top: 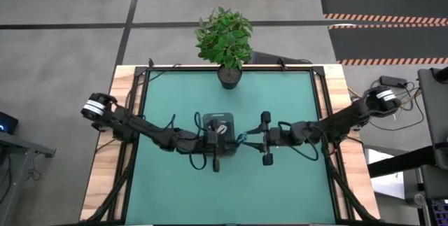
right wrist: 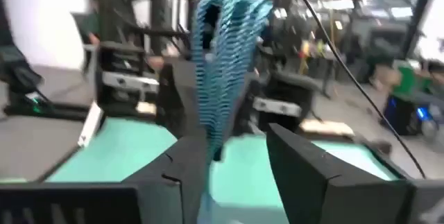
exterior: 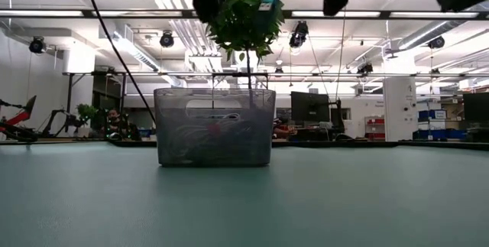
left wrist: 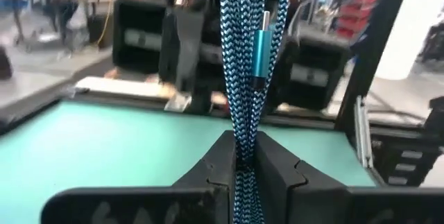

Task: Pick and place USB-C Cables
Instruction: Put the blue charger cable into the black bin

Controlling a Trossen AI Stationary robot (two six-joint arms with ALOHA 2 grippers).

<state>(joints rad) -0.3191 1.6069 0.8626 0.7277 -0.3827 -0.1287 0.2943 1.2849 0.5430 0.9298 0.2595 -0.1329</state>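
Observation:
The teal-green braided cable is lifted high above the table, between the two grippers. My left gripper is shut on it, just right of the grey tray. My right gripper is open and faces the left one; the cable stands between its fingers, close to one finger, and I cannot tell whether they touch. The white cable with a red band lies inside the tray. The dark blue cable does not show. My left gripper pinches the teal-green cable bundle between its two fingers, with several strands side by side in the hold. The fingers come level from the table's left. The cable is lifted clear of the table, and its metal plug shows beyond the fingertips.
A potted plant stands at the table's far edge, behind the tray. The green mat lies bare in front of both arms. Wooden borders run along the table's left and right sides.

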